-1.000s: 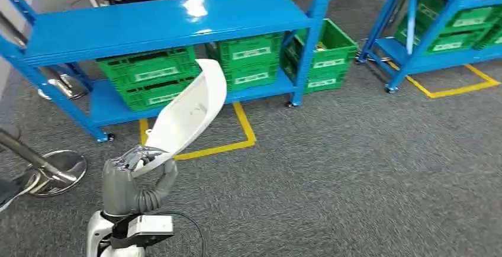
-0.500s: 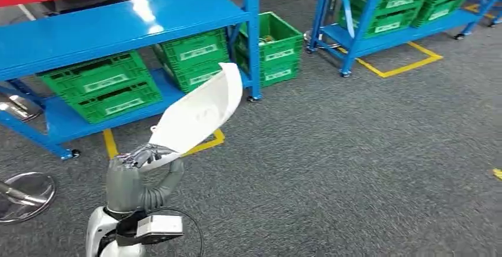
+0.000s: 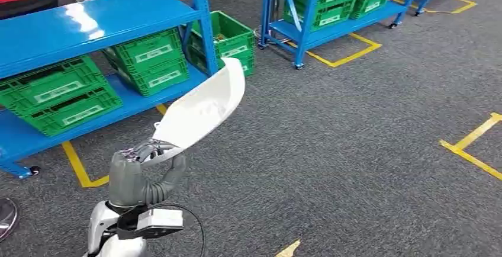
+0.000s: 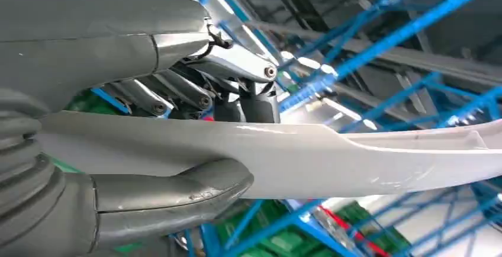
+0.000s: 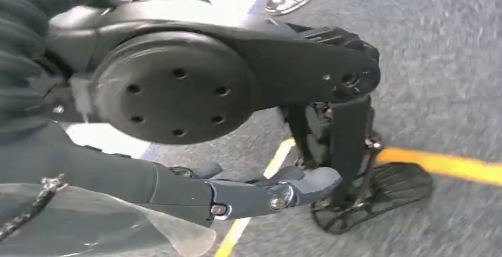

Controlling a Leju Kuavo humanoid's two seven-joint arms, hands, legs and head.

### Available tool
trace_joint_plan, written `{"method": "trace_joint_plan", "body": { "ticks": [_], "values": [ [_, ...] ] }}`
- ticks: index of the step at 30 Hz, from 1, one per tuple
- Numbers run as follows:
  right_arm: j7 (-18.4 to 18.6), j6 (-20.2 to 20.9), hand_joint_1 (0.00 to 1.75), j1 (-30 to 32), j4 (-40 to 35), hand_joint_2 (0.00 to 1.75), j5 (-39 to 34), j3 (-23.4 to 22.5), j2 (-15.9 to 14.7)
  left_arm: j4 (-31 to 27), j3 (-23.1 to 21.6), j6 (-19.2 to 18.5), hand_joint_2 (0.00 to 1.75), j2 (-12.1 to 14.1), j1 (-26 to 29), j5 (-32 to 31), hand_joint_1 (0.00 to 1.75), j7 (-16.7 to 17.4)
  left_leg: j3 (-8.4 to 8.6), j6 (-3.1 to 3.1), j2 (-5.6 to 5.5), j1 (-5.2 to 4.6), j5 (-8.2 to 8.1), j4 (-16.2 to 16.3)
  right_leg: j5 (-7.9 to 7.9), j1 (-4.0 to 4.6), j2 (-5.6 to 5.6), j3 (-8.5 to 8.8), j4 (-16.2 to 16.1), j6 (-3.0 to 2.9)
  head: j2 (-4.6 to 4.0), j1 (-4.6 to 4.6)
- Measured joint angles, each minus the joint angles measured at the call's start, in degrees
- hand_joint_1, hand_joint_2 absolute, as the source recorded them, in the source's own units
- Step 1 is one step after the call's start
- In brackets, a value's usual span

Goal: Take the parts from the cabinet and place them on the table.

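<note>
Left hand, lower left of frame, clamps thumb and fingers on the narrow end of a long white moulded panel jutting toward centre. Right hand hangs with nothing in it, fingers loosely extended. Risk: end-heavy panel may pivot or slip while walking.

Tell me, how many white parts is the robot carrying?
1. The white part is gripped by the left hand, near the blue rack. More may be hidden inside the green crates.
</note>
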Motion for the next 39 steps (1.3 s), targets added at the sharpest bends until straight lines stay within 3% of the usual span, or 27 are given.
{"method": "trace_joint_plan", "body": {
  "ticks": [1,2,4,7,9,11,12,13,14,16,17,18,20,22,23,24,26,27,28,29,31,32,33,34,37,38,39],
  "values": [
    [0.0,-0.02,0.0,0.2,-0.15,1.75,0.07,-0.09,0.0,0.15,-0.04,0.0,1.75,-0.04,-0.02,0.11,1.75,-0.07,0.01,-0.15,0.57,0.01,-0.1,0.11,1.63,-0.01,-1.1,3.0,-4.73,-0.04,0.0,0.0],
    [0.0,-0.24,0.0,0.17,-0.39,1.75,0.17,-0.24,0.0,0.28,-0.09,0.0,1.75,-0.2,-0.02,0.15,1.75,-0.13,-0.03,-0.54,1.31,-0.21,-0.26,0.37,1.17,0.24,-3.89,5.34,-9.31,-0.12,0.02,-0.02],
    [-0.02,-0.55,0.0,0.34,-0.46,1.75,0.44,-0.33,0.13,0.5,-0.15,-0.11,1.75,-0.42,-0.05,0.44,1.75,-0.22,-0.25,-1.16,2.22,-0.6,-0.36,0.7,1.64,0.54,-2.58,5.54,-9.34,-1.66,0.02,-0.31],
    [0.0,-1.14,0.0,1.08,-0.48,1.75,0.87,-0.61,0.26,0.85,-0.52,-0.17,1.75,-0.59,-0.07,0.67,1.75,-0.31,-0.15,-2.01,2.97,-0.41,-0.67,0.92,2.17,0.41,-1.28,5.25,-9.49,-2.77,0.02,-0.22],
    [-0.02,-1.29,0.0,1.19,-0.63,1.75,0.94,-0.79,0.33,0.96,-0.55,-0.17,1.75,-0.63,-0.01,0.72,1.75,-0.35,-1.66,-2.68,-1.62,-0.02,-4.44,5.02,2.53,0.25,-0.31,4.86,-9.5,-3.45,0.02,-0.55],
    [-0.02,-1.27,0.0,1.05,-0.72,1.75,0.98,-0.79,0.42,1.29,-0.55,-0.17,1.75,-0.57,0.33,0.74,1.75,-0.35,-5.72,-2.72,-2.88,0.05,-9.42,14.98,2.8,0.39,1.08,4.37,-9.47,-3.84,0.02,-0.57],
    [-0.02,-1.29,0.0,1.09,-0.72,1.75,1.01,-0.81,0.44,1.46,-0.55,-0.17,1.75,-0.5,0.47,0.74,1.75,-0.35,-7.07,-2.64,-2.96,0.05,-10.36,18.23,2.92,0.49,1.74,4.21,-9.45,-3.91,0.02,-0.59],
    [-0.02,-1.27,0.0,1.15,-0.74,1.75,1.03,-0.81,0.46,1.66,-0.55,-0.17,1.75,-0.5,0.55,0.74,1.75,-0.35,-7.26,-2.5,-2.99,0.05,-9.84,18.79,3.04,0.57,2.48,4.13,-9.43,-3.88,0.02,-0.55],
    [0.02,-1.29,0.0,1.32,-0.72,1.75,1.11,-0.83,0.5,1.79,-0.55,-0.17,1.75,-0.48,0.55,0.79,1.75,-0.35,-6.24,-2.24,-3.06,0.03,-7.95,16.87,3.13,0.66,3.19,4.11,-9.4,-3.88,0.02,-0.59],
    [0.04,-1.36,0.0,1.44,-0.83,1.75,1.42,-0.87,0.63,1.9,-0.57,-0.2,1.75,-0.5,0.53,1.11,1.75,-0.35,-1.87,-1.47,-4.28,-0.07,-2.72,7.85,3.29,0.8,4.66,4.22,-9.32,-3.74,0.02,-0.57],
    [0.04,-1.36,0.0,1.43,-0.92,1.75,1.66,-0.9,0.79,1.92,-0.57,-0.2,1.75,-0.5,0.54,1.16,1.75,-0.37,0.12,-0.92,-7.36,-0.07,-0.78,3.19,3.41,0.71,5.26,4.08,-9.32,-3.62,0.02,-0.55],
    [0.04,-1.38,0.0,1.31,-1.0,1.75,2.17,-0.92,0.98,1.99,-0.57,-0.2,1.75,-0.48,0.63,1.22,1.75,-0.52,0.48,-0.66,-8.9,0.13,-1.16,2.02,3.62,0.99,5.97,3.72,-9.06,-3.31,0.02,-0.42],
    [0.0,-1.4,0.0,1.33,-1.44,1.75,3.51,-1.44,1.29,2.14,-0.57,-0.2,1.75,-0.52,0.55,1.73,1.75,-0.92,0.66,-0.88,-7.92,-0.1,-1.65,1.15,4.11,0.53,7.11,2.76,-9.01,-2.58,0.02,-0.63],
    [0.02,-1.4,0.0,1.7,-1.88,1.75,4.7,-2.36,1.57,2.23,-0.68,-0.2,1.75,-0.68,0.56,2.21,1.75,-1.31,0.77,-0.57,-6.88,0.1,-1.01,0.33,4.6,0.62,8.2,2.44,-9.35,-1.67,0.02,-0.59],
    [0.04,-1.36,0.0,1.85,-2.16,1.75,5.14,-2.77,1.68,2.27,-0.7,-0.2,1.75,-0.83,0.47,2.36,1.75,-1.4,0.94,-0.38,-5.75,0.33,-0.61,-0.13,3.65,0.66,5.2,1.65,-8.38,-1.79,0.02,-0.55],
    [0.09,-1.36,0.0,1.8,-2.32,1.75,5.18,-3.04,1.82,2.29,-0.74,-0.17,1.75,-0.96,0.55,2.38,1.75,-1.49,0.8,0.0,-5.2,0.31,-0.47,-0.18,1.66,0.7,2.66,0.39,-5.84,-1.46,0.02,-0.08],
    [0.15,-1.33,0.0,1.54,-2.4,1.75,5.33,-3.3,2.01,2.45,-0.7,-0.2,1.75,-0.92,0.77,2.47,1.75,-1.53,0.57,-0.01,-3.33,0.15,-0.46,-0.13,-2.82,0.46,1.11,-3.74,3.28,-0.77,0.02,-0.13],
    [0.13,-1.31,0.0,1.56,-2.47,1.75,5.35,-3.39,2.03,2.54,-0.7,-0.2,1.75,-0.94,0.84,2.51,1.75,-1.53,0.47,-0.01,-2.36,0.12,-0.46,-0.11,-4.26,0.27,1.0,-5.49,7.33,-0.47,0.02,-0.13],
    [0.15,-1.31,0.0,1.67,-2.56,1.75,5.38,-3.59,2.05,2.62,-0.7,-0.2,1.75,-0.94,0.85,2.51,1.75,-1.53,0.45,-0.02,-1.49,0.13,-0.47,-0.1,-4.28,0.14,0.91,-5.89,8.71,-0.26,0.02,-0.07],
    [0.15,-1.31,0.0,1.73,-2.6,1.75,5.42,-3.69,2.05,2.67,-0.7,-0.2,1.75,-0.94,0.85,2.51,1.75,-1.53,0.46,-0.03,-0.85,0.13,-0.48,-0.1,-3.32,0.06,0.81,-5.03,7.64,-0.14,0.02,-0.13],
    [0.15,-1.36,0.0,1.96,-2.88,1.75,5.6,-3.83,2.05,2.69,-0.7,-0.2,1.75,-0.94,0.82,2.54,1.75,-1.53,0.59,-0.29,0.58,0.18,-0.64,-0.07,1.14,-0.13,-0.34,0.71,-2.11,-0.06,0.02,-0.11],
    [0.15,-1.36,0.0,1.85,-3.13,1.75,5.9,-4.0,2.05,2.67,-0.72,-0.2,1.75,-0.94,0.81,2.67,1.75,-1.55,0.73,-0.6,1.15,0.17,-0.83,0.09,2.68,-0.13,-2.77,4.19,-7.8,-0.04,0.02,-0.07],
    [0.15,-1.36,0.0,1.55,-3.19,1.75,6.21,-4.11,2.25,2.67,-0.7,-0.2,1.75,-0.94,0.8,2.86,1.75,-1.57,0.65,-1.11,1.65,-0.41,-1.11,0.28,1.46,0.54,-4.61,5.07,-9.27,-0.54,0.02,0.0],
    [0.15,-1.36,0.0,1.54,-3.28,1.75,6.56,-4.24,2.36,2.69,-0.68,-0.24,1.75,-0.96,0.78,2.93,1.75,-1.62,0.7,-1.44,2.08,-0.41,-1.15,0.46,2.02,0.33,-3.44,5.08,-9.32,-1.41,0.02,-0.31],
    [0.15,-1.33,0.0,1.68,-3.34,1.75,8.4,-5.66,2.6,2.8,-1.09,-0.28,1.75,-1.05,0.73,3.56,1.75,-2.01,0.96,-2.16,3.39,-0.3,-1.28,0.39,2.09,0.47,-1.91,4.68,-9.25,-2.5,0.02,-0.26],
    [0.15,-1.33,0.0,1.71,-3.47,1.75,8.92,-6.14,2.65,2.86,-1.14,-0.28,1.75,-1.07,0.64,3.72,1.75,-2.05,0.87,-2.73,1.8,0.03,-2.16,0.93,2.36,0.19,-1.42,4.77,-9.45,-2.94,0.0,-0.28],
    [0.13,-1.29,0.0,1.66,-3.73,1.75,9.55,-6.64,2.69,2.97,-1.18,-0.29,1.75,-1.07,0.65,3.76,1.75,-2.14,-0.05,-2.9,-1.06,0.18,-4.19,3.25,2.44,0.19,-0.82,4.67,-9.44,-3.28,0.02,-0.55]
  ]
}}
